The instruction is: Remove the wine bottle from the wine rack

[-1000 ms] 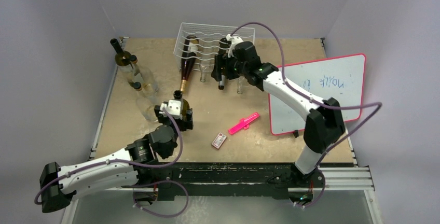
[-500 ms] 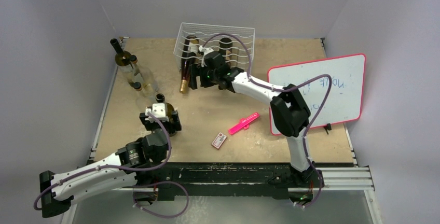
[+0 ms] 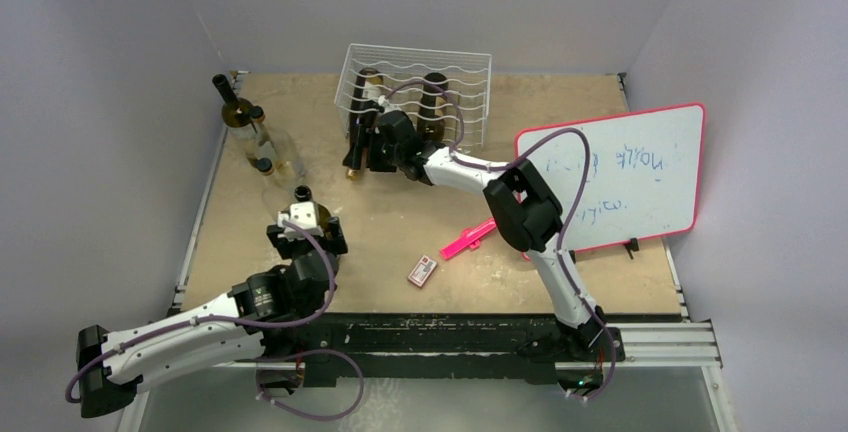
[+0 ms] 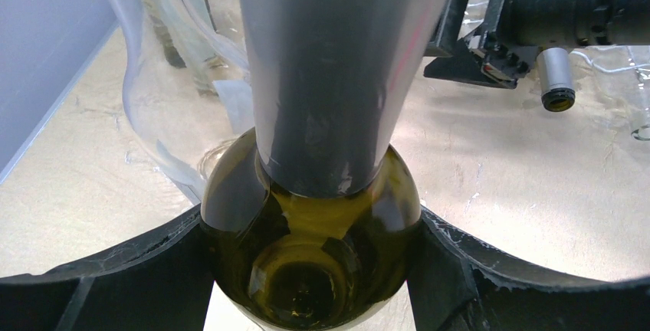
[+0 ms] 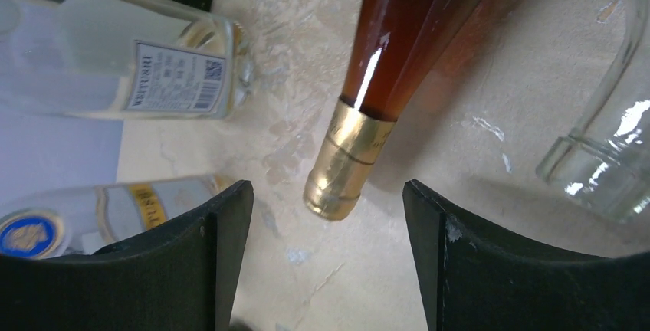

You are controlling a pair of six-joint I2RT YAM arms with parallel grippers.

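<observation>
From above, the white wine rack point(image 3: 420, 62) stands at the far side of the counter point(image 3: 420, 217). The amber wine bottle point(image 3: 366, 92) lies in its leftmost cradle, neck poking out toward the near side. The right pincer point(image 3: 358, 152) sits low, right at that neck. The left pincer point(image 3: 305, 224) holds an upright green bottle point(image 3: 303, 193) near the counter's left edge, close to some clear bottles point(image 3: 268, 152). A whiteboard point(image 3: 620, 177) leans at the right. The left wrist camera shows both fingers pressed against the green bottle's shoulder, clamped on it. The right wrist camera shows the fingers point(image 5: 207, 254) spread apart, with the wine bottle's gold-capped neck in the gap ahead, touching neither. A labelled clear bottle point(image 5: 153, 70) stands to the left.
</observation>
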